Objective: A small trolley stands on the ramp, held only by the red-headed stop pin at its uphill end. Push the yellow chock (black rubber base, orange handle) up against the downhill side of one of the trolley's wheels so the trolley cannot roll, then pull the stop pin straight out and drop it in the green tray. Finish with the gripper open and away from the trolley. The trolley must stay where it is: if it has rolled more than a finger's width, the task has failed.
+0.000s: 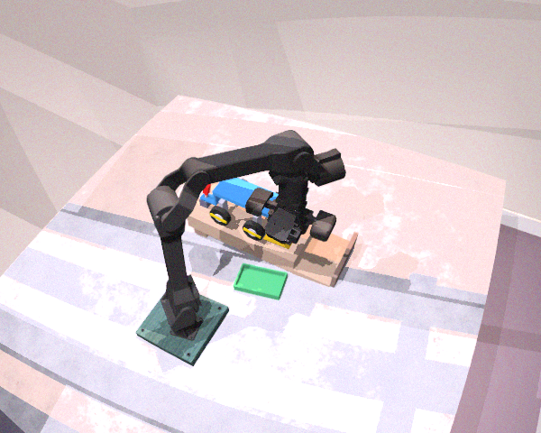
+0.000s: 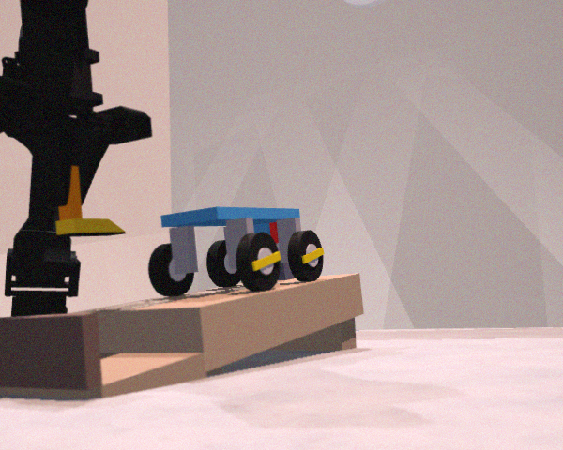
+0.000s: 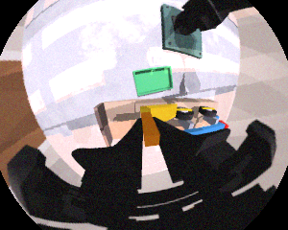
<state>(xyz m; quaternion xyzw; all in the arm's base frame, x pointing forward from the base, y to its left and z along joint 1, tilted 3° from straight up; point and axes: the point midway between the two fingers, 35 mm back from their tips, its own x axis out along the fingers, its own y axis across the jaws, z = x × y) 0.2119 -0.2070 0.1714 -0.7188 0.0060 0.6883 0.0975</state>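
Note:
The gripper [image 2: 72, 196] [image 3: 151, 124] is shut on the orange handle of the yellow chock [image 1: 276, 242] [image 2: 85, 226] [image 3: 159, 112]. It holds the chock in the air above the ramp [image 1: 270, 252] [image 2: 281, 314], downhill of the trolley. In the exterior view the chock's thin end points toward the trolley, with a gap between them. The blue trolley [image 1: 235, 194] [image 2: 252, 216] [image 3: 206, 129] stands upright on the ramp's upper part. The red-headed stop pin [image 1: 206, 188] [image 2: 273, 232] [image 3: 225, 125] is at its uphill end. The arm hides part of the trolley in the top view.
The green tray [image 1: 260, 280] [image 3: 153, 80] holds nothing and lies beside the ramp, on the side of the arm's base plate [image 1: 206, 336] [image 3: 169, 40]. A raised end board [image 1: 347, 256] [image 2: 34, 353] closes the ramp's low end. The arm reaches over the ramp.

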